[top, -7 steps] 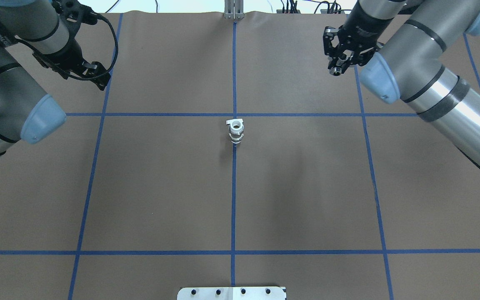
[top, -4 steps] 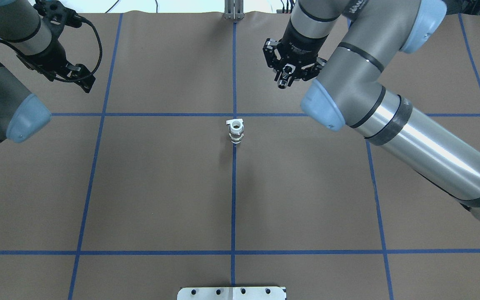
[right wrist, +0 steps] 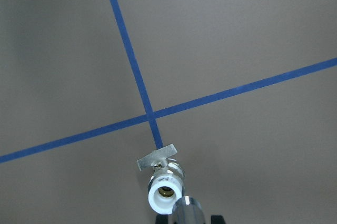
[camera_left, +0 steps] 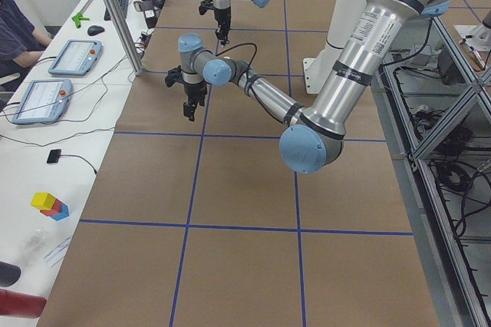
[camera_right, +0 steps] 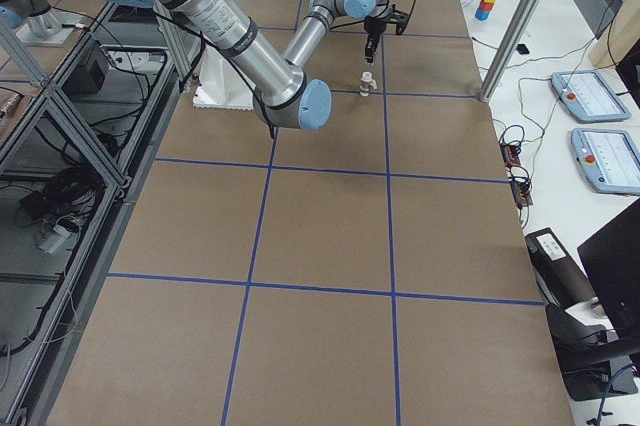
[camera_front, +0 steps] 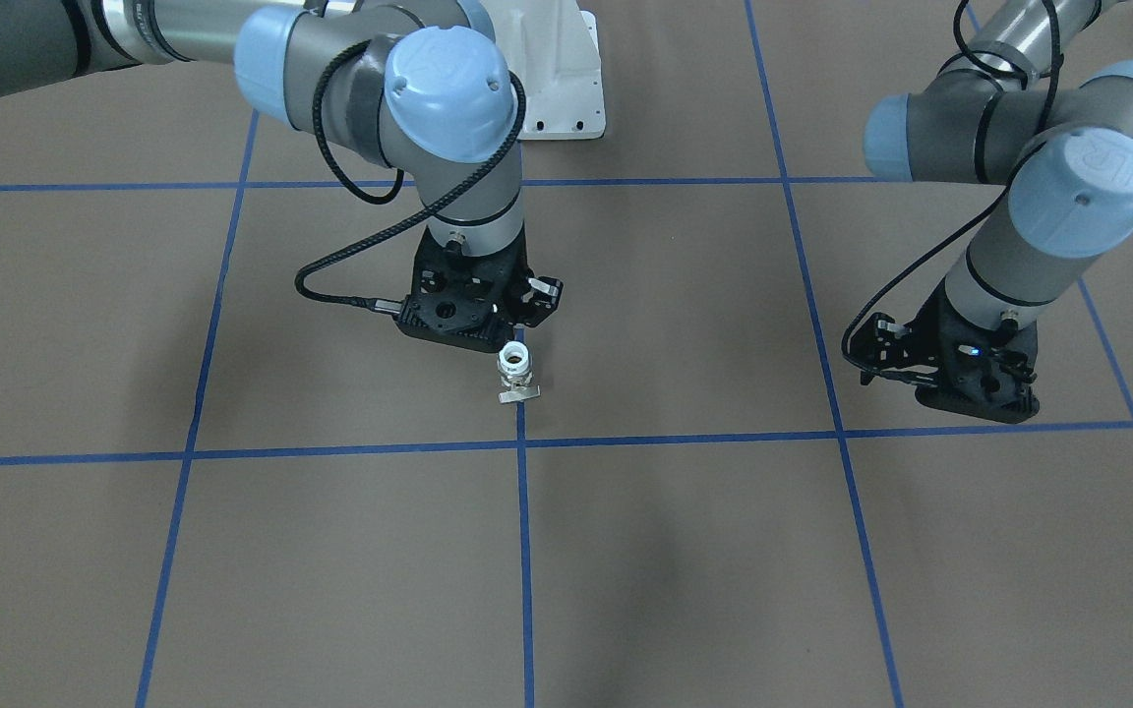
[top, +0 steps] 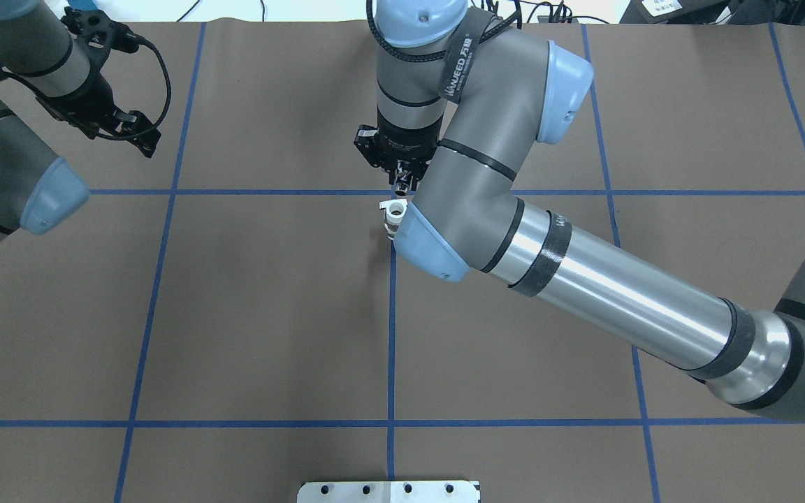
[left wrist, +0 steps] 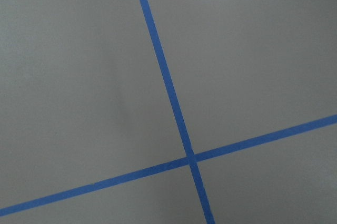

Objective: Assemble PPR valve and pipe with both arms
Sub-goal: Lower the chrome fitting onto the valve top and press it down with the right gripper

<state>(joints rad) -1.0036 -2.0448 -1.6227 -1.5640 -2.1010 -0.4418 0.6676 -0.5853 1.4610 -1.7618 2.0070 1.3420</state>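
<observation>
The PPR valve point(top: 393, 213) stands upright on the blue centre line, white collar up and its flat lever at the base point(camera_front: 515, 374). It also shows in the right wrist view point(right wrist: 165, 193). My right gripper point(top: 402, 183) hangs just behind and above the valve, shut on the pipe point(right wrist: 188, 209), a grey tube stub whose tip sits beside the collar. In the front view the right gripper point(camera_front: 515, 332) is right over the valve. My left gripper point(top: 142, 140) is far off at the back left over bare table point(camera_front: 980, 393). It is open.
Brown paper with a blue tape grid point(top: 165, 192) covers the table. The white base pedestal sits at the near edge and a metal bracket behind. The right arm's elbow point(top: 437, 244) overhangs the valve's near side. An operator point(camera_left: 15, 28) sits by tablets.
My right arm has swung from the back right to the centre, carrying the pipe to just above the valve. My left arm drew back a little toward the back left.
</observation>
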